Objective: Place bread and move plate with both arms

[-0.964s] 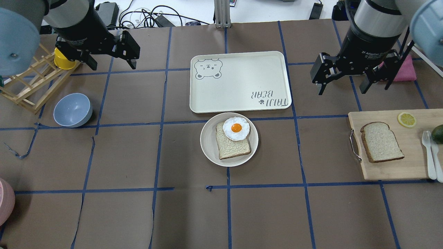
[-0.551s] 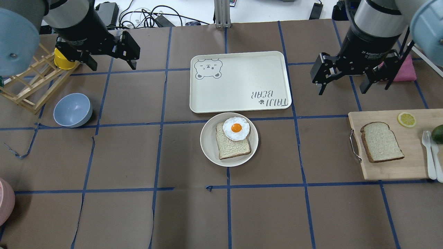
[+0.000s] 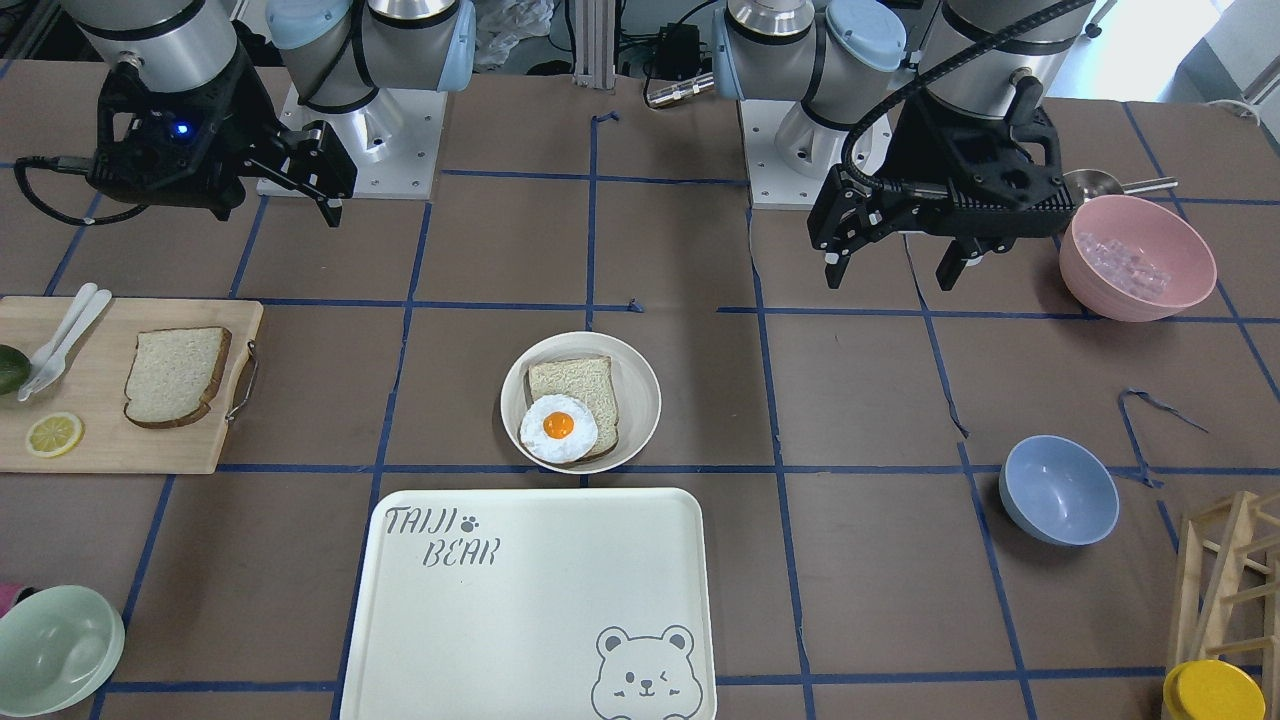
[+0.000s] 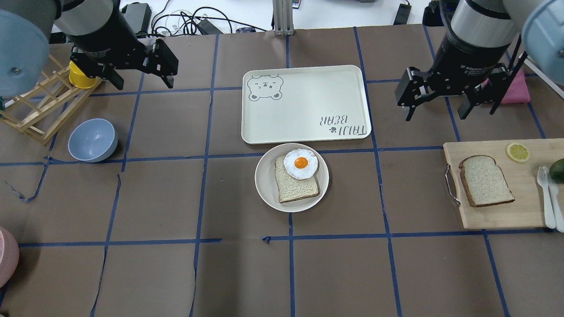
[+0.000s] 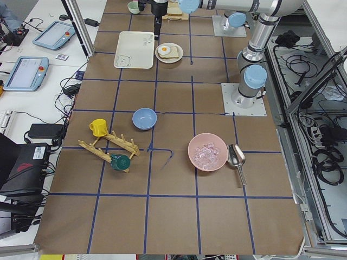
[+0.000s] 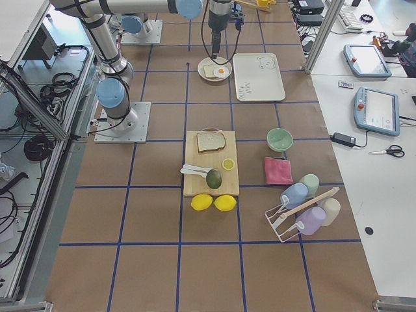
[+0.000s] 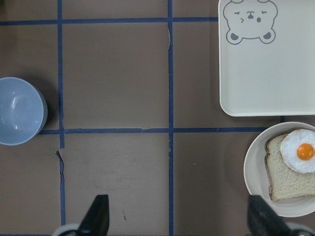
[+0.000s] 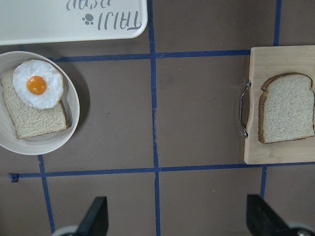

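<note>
The bread [image 4: 486,180] lies flat on a wooden cutting board at the right; it also shows in the right wrist view [image 8: 287,108] and the front view [image 3: 176,375]. The cream plate [image 4: 265,180] sits mid-table and holds a smaller bread slice with a fried egg [image 4: 300,164] on it. My right gripper [image 4: 435,113] is open and empty, held above the table behind the board. My left gripper [image 4: 143,79] is open and empty, held high at the back left, far from the plate.
A cream bear-print tray [image 4: 304,103] lies just behind the plate. The cutting board [image 4: 520,211] also carries a lemon slice, an avocado and white cutlery. A blue bowl [image 4: 92,140], a wooden rack [image 4: 39,110] and a yellow cup stand at the left. A pink bowl [image 3: 1135,255] stands near the left arm.
</note>
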Robot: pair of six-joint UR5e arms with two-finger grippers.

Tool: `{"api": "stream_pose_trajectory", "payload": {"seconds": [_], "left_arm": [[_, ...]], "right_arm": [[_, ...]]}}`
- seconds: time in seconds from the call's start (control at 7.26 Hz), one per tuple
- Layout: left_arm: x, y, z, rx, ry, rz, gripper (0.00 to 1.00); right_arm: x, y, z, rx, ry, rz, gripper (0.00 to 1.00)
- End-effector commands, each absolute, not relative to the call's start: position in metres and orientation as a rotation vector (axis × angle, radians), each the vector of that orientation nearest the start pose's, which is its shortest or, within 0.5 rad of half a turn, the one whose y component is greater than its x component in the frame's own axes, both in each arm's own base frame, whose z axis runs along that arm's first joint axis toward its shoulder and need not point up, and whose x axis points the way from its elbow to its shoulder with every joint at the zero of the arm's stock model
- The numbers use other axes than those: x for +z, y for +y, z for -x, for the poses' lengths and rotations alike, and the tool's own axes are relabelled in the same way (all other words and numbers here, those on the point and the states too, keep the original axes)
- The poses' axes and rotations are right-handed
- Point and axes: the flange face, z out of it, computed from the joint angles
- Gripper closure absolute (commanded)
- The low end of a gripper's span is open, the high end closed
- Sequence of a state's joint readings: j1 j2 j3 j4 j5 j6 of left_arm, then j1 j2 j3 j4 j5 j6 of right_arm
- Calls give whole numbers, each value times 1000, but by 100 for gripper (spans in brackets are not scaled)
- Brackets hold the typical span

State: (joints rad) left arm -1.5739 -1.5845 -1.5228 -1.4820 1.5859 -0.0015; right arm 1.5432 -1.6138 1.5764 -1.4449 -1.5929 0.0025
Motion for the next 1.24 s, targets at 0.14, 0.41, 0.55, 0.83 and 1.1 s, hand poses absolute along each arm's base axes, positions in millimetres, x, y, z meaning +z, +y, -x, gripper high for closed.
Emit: {"api": "stream_pose_trajectory", "payload": {"seconds": [0.14, 0.41, 0.55, 0.83, 1.1], "left_arm": [[513, -508, 134, -190, 3124, -1, 0], [513, -508, 133, -189, 3122, -1, 0], [513, -508, 134, -190, 3125, -1, 0], [513, -509, 133, -187, 3121, 1, 0], [513, -509, 133, -187, 3122, -1, 0]], "right_arm": [[494, -468, -118, 141, 3165, -44, 0], [493, -468, -119, 143, 3155, -47, 0], [493, -468, -118, 143, 3157, -49, 0], [492, -469, -119, 145, 3152, -45, 0], [492, -469, -119, 146, 3155, -47, 0]]}}
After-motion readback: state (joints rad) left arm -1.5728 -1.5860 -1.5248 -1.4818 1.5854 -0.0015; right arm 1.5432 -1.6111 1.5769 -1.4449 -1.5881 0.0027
